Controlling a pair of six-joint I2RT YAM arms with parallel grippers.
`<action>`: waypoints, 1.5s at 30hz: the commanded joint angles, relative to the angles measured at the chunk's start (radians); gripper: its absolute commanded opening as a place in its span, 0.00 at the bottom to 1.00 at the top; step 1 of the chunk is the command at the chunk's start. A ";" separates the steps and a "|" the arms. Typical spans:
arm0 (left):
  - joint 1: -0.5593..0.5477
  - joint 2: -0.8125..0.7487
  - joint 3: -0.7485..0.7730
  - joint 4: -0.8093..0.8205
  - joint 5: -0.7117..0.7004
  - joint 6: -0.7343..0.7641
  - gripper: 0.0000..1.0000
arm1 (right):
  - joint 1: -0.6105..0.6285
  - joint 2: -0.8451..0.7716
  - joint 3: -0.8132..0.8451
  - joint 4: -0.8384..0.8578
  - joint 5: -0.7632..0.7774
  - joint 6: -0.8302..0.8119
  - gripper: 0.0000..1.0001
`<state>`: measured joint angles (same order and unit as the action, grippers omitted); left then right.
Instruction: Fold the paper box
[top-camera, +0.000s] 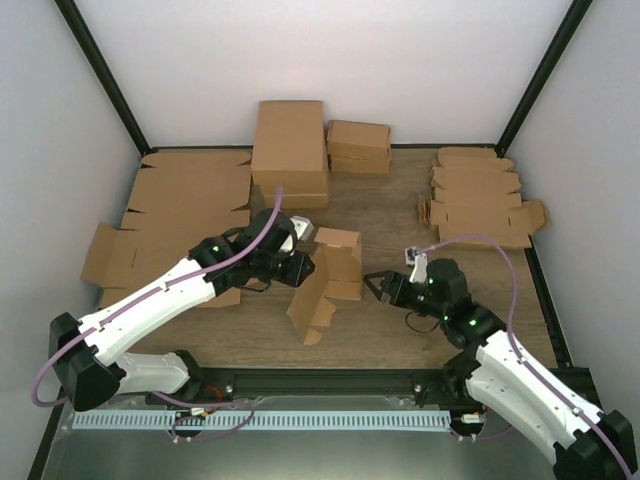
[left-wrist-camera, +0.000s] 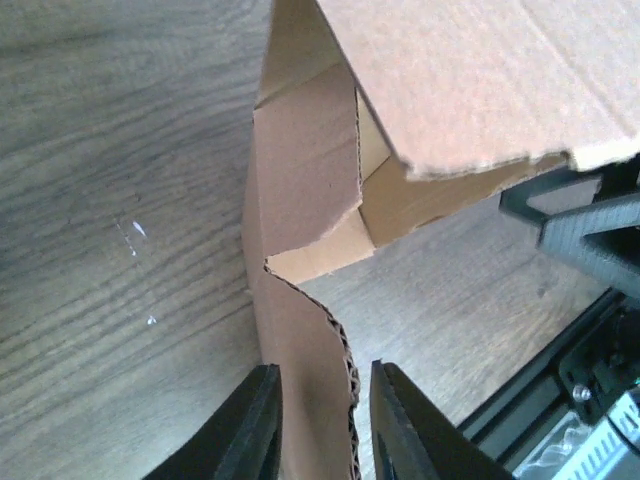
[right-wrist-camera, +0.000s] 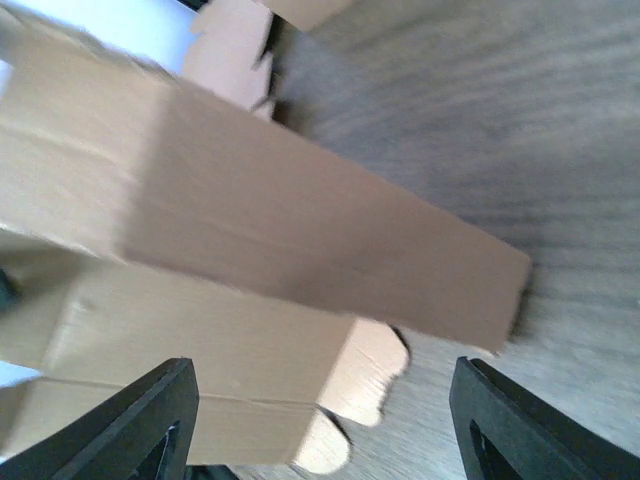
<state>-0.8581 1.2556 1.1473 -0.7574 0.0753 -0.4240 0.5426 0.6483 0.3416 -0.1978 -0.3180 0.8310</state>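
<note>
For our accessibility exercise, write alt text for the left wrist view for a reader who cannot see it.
A flap of the part-folded box stands between the fingers of the left gripper, a narrow gap on one side. Behind lie the wooden table and, lower right, a black rail.

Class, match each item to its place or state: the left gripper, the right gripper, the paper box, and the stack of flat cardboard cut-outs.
Column one:
1. left gripper
2. right gripper
3. paper box
4. stack of flat cut-outs

Column two:
A. far right, lying flat
B. open, clear of the box
C. astride a box flap
D. centre, partly folded

Pairs: 1-C, 2-B, 3-D, 4-A
</note>
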 joint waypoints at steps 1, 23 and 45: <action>-0.003 -0.013 -0.015 0.019 0.062 0.000 0.35 | -0.049 0.023 0.131 -0.052 -0.105 -0.063 0.72; 0.253 -0.126 -0.158 0.359 0.417 -0.113 0.57 | -0.098 0.162 0.296 -0.055 -0.048 -0.135 0.63; 0.268 0.137 -0.192 0.590 0.576 -0.144 0.28 | -0.099 0.227 0.271 -0.015 -0.092 -0.160 0.44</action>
<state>-0.5949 1.3746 0.9607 -0.2256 0.6155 -0.5625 0.4530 0.8692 0.5964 -0.2382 -0.3859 0.6899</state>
